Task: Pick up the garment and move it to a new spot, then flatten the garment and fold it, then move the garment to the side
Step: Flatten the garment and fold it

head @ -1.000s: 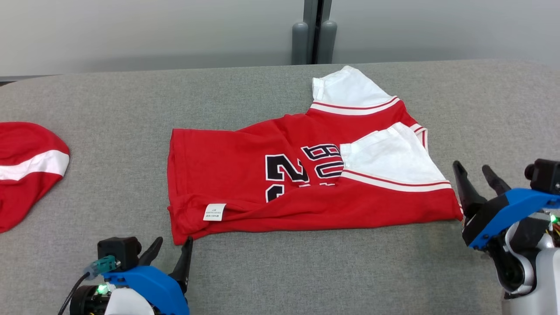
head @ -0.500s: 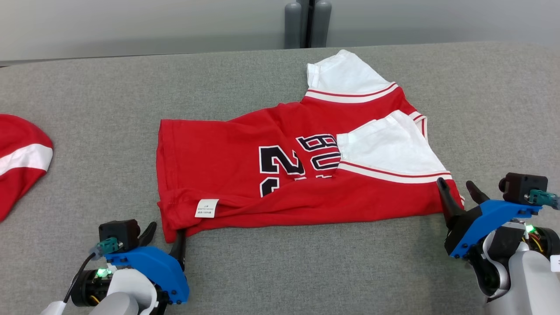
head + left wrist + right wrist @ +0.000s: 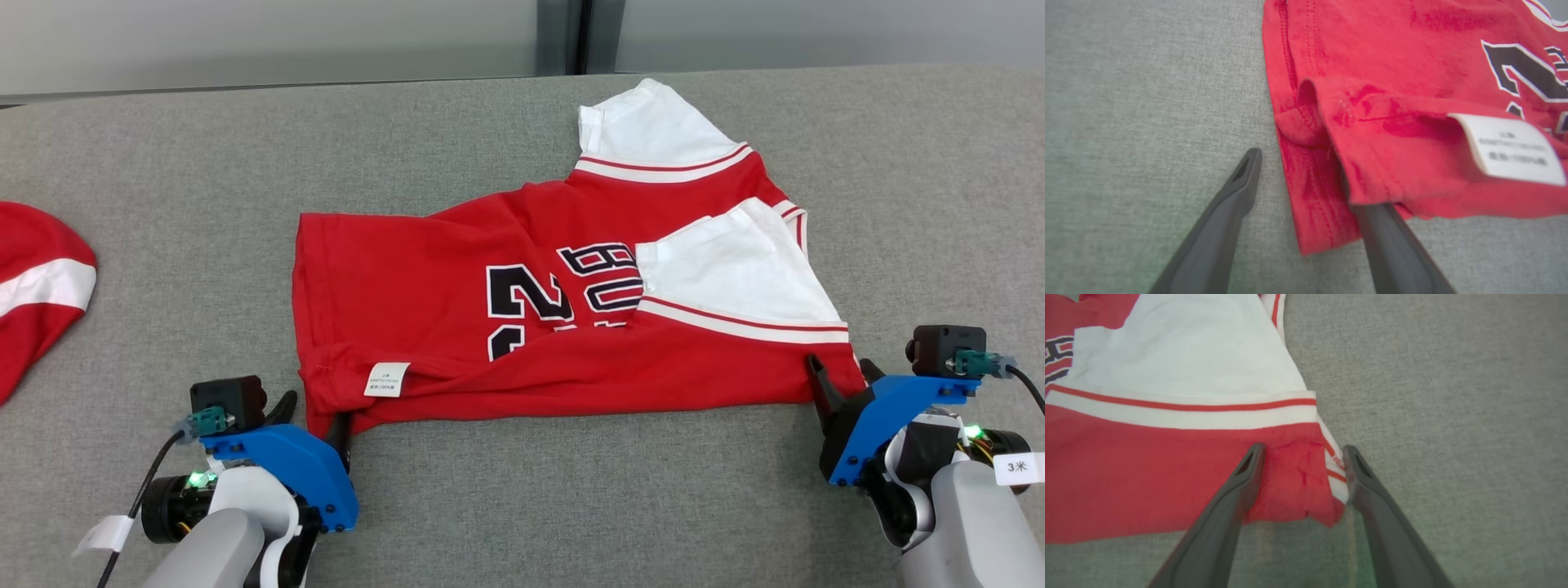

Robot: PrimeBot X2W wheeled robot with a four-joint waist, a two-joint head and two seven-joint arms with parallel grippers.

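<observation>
Left gripper: jaws spread. One finger rests on the bare table. The other finger has its tip tucked under the garment's folded hem corner, so the corner sits between them, not pinched.

Right gripper: jaws spread, straddling the corner below the striped sleeve band. Cloth lies between the fingers, with no squeeze on it.

In the head view, the left gripper is at 7 o'clock of the garment and the right gripper at 4 o'clock.

My read: folding step, grasp about to be made on the two near corners. Next I'd close both claws together, check that each catches every layer, then pull the garment toward 6 o'clock.

The garment is a red jersey lying mid-table. Its near white sleeve is folded inward, the black numerals are part-covered, and the near edge is turned over with a white label showing. There are slight wrinkles at the hem.

A second red-and-white cloth lies well apart at 9 o'clock.
</observation>
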